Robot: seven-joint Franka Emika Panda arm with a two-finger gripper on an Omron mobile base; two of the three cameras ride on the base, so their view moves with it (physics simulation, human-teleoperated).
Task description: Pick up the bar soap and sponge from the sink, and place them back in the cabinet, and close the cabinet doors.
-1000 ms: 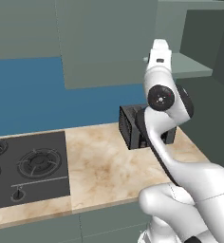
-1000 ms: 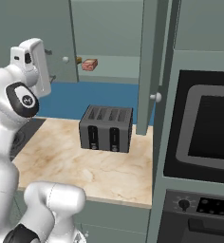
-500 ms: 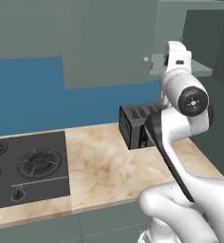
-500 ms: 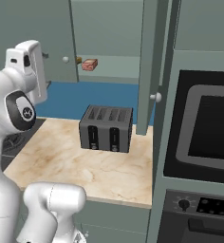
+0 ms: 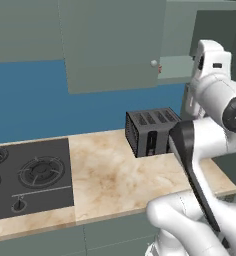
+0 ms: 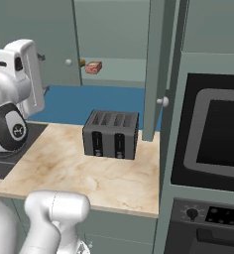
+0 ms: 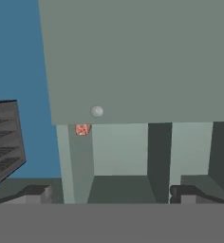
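The bar soap (image 6: pixel 93 67) lies on the shelf inside the wall cabinet (image 6: pixel 120 74); it also peeks out under the door's lower edge in the hand view (image 7: pixel 82 129). A small yellow-brown bit (image 6: pixel 82 63) just left of it looks like the sponge, mostly hidden. The left cabinet door (image 5: pixel 112 42) is shut, with its knob (image 7: pixel 97 111) straight ahead of the hand. The right door (image 6: pixel 156 69) is swung out edge-on. My gripper (image 7: pixel 110 192) is open and empty, raised in front of the left door, its fingertips (image 7: pixel 35 192) wide apart. The sink is out of view.
A dark toaster (image 6: pixel 111 134) stands on the marble counter (image 6: pixel 64 163) below the cabinet. A black stove top (image 5: pixel 25 175) lies to the left. A built-in oven (image 6: pixel 213 129) and its tall housing close off the right side. The blue wall (image 5: pixel 25 100) runs behind.
The arm has swung to the right in the left base view, and the hand has drawn back from the cabinet. Doors and soap have not moved.
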